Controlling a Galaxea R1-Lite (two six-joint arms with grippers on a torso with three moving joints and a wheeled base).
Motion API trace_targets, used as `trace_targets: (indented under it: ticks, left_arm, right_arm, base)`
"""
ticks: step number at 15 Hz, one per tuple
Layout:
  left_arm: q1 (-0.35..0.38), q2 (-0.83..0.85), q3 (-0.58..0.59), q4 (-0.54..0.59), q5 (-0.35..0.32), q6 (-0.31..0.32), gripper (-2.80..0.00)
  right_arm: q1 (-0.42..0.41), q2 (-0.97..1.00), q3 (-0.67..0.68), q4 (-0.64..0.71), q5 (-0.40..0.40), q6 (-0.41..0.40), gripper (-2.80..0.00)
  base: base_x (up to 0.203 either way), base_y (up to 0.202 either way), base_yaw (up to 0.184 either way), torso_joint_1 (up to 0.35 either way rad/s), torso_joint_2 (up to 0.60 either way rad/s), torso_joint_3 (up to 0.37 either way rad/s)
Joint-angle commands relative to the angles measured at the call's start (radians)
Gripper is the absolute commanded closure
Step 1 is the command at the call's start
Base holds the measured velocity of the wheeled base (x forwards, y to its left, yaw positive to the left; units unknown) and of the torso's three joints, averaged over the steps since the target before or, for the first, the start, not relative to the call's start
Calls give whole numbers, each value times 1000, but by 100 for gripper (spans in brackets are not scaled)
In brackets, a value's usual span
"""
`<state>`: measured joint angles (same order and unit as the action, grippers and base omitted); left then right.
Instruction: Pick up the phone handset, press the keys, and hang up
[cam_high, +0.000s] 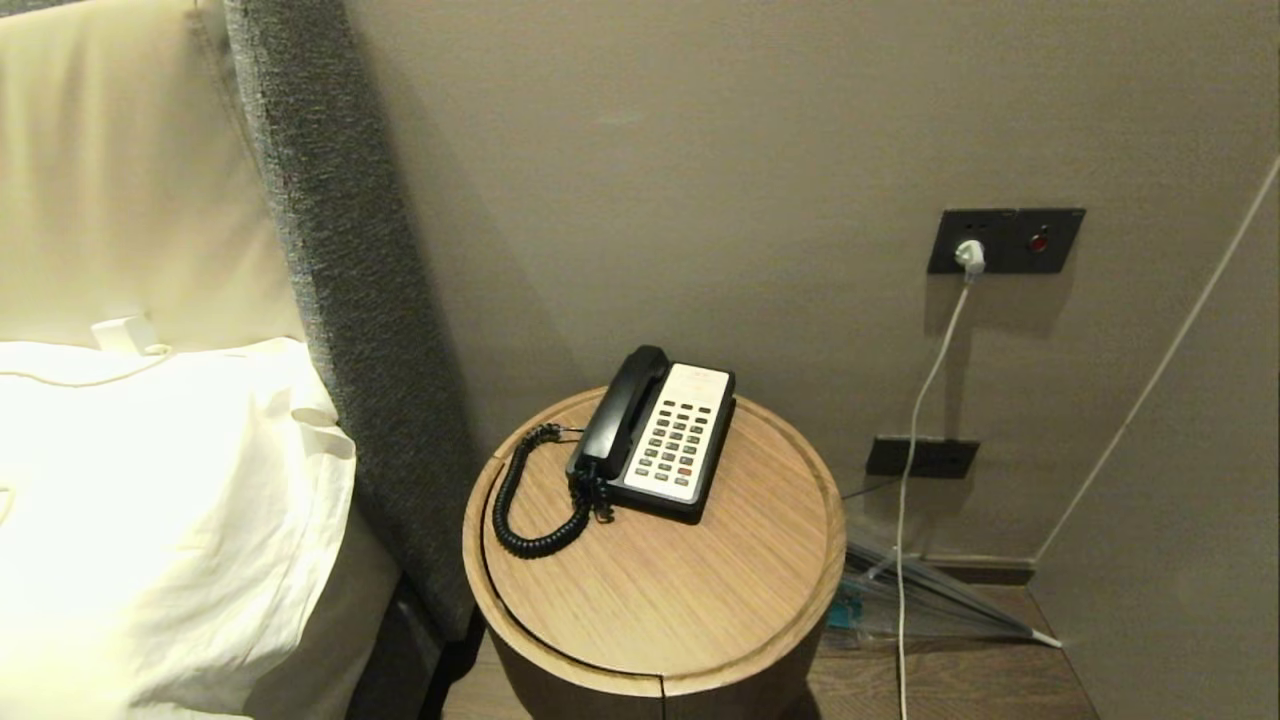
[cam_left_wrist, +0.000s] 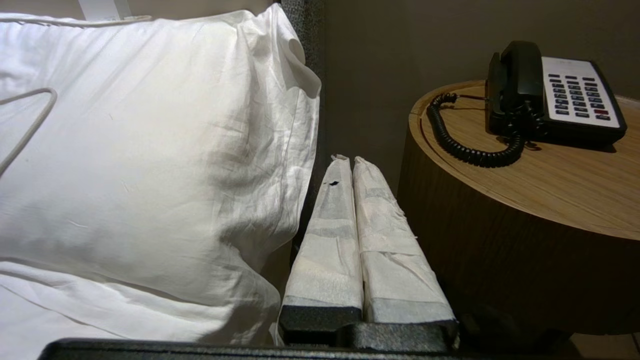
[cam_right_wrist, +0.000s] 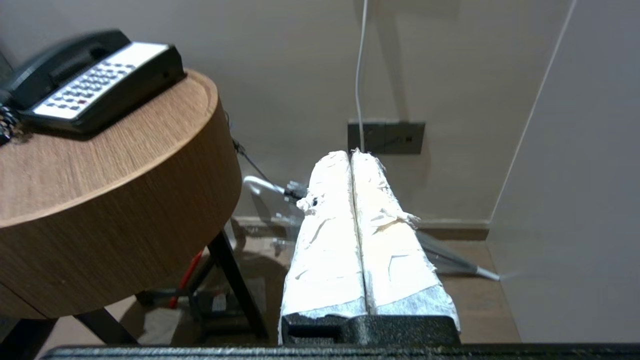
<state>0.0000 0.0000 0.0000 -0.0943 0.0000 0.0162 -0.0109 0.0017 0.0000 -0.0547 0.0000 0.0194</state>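
The black phone handset (cam_high: 622, 408) rests in its cradle along the left side of the phone base (cam_high: 677, 440), whose white panel carries the keys (cam_high: 671, 442). Its coiled cord (cam_high: 530, 505) loops over the round wooden side table (cam_high: 700, 590). Handset (cam_left_wrist: 517, 75) and keys (cam_left_wrist: 575, 95) show again in the left wrist view, and the base (cam_right_wrist: 100, 75) in the right wrist view. Neither arm is in the head view. My left gripper (cam_left_wrist: 348, 160) hangs shut and empty between pillow and table, below the tabletop. Right of the table, my right gripper (cam_right_wrist: 351, 154) is shut and empty too.
A bed with a white pillow (cam_high: 150, 500) and grey headboard (cam_high: 340, 300) stands left of the table. On the wall behind, a white plug and cable (cam_high: 968, 258) hang from a socket plate. A folded umbrella (cam_high: 930, 600) lies on the floor at right.
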Motion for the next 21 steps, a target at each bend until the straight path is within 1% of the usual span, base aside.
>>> trace_targets:
  ticks: [1, 6, 13, 21]
  left_arm:
    - [0, 2, 40, -1, 0, 1, 0]
    - [2, 0, 40, -2, -2, 8, 0]
    - [1, 0, 40, -2, -2, 8, 0]
    - [1, 0, 40, -2, -2, 8, 0]
  right_arm:
    - [0, 1, 21, -1, 0, 1, 0]
    - [0, 1, 21, -1, 0, 1, 0]
    - [0, 1, 21, -1, 0, -1, 0]
    - [0, 1, 21, -1, 0, 17, 0]
  base:
    - [0, 0, 0, -2, -2, 216]
    - [0, 0, 0, 2, 2, 109]
    - [0, 0, 0, 0, 0, 0]
    - [0, 0, 0, 0, 0, 0]
